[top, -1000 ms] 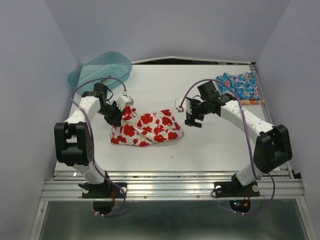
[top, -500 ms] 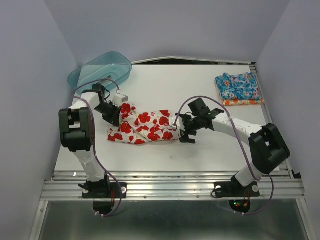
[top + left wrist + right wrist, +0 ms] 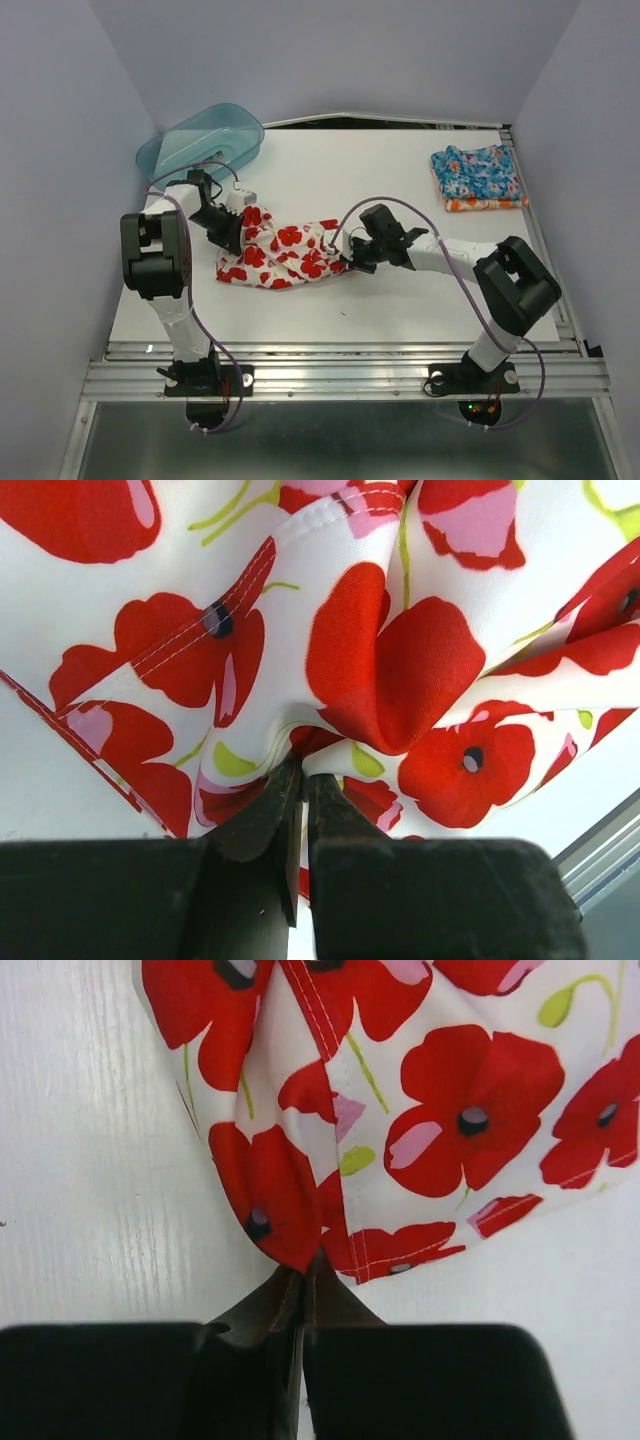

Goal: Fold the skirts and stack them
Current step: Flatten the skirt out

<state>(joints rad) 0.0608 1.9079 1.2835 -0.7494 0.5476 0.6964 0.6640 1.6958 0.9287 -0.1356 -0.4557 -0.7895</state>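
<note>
The white skirt with red poppies (image 3: pixel 285 255) lies crumpled and stretched sideways on the table, left of centre. My left gripper (image 3: pixel 232 232) is shut on its left end; in the left wrist view the fingertips (image 3: pixel 302 775) pinch a bunched fold of the skirt (image 3: pixel 380 660). My right gripper (image 3: pixel 345 262) sits low at the skirt's right end. In the right wrist view its jaws (image 3: pixel 303 1265) are together on a corner of the poppy cloth (image 3: pixel 450 1110). A folded blue floral skirt (image 3: pixel 478 172) rests at the back right on an orange one (image 3: pixel 485 205), of which only the edge shows.
A translucent teal tub (image 3: pixel 200 140) stands at the back left corner, just behind the left arm. Grey walls close in both sides. Metal rails (image 3: pixel 340 375) run along the near table edge by the arm bases.
The right arm has swung down and left from mid-table to the skirt's right end, and its jaws have gone from wide open to shut there. The left gripper kept its hold.
</note>
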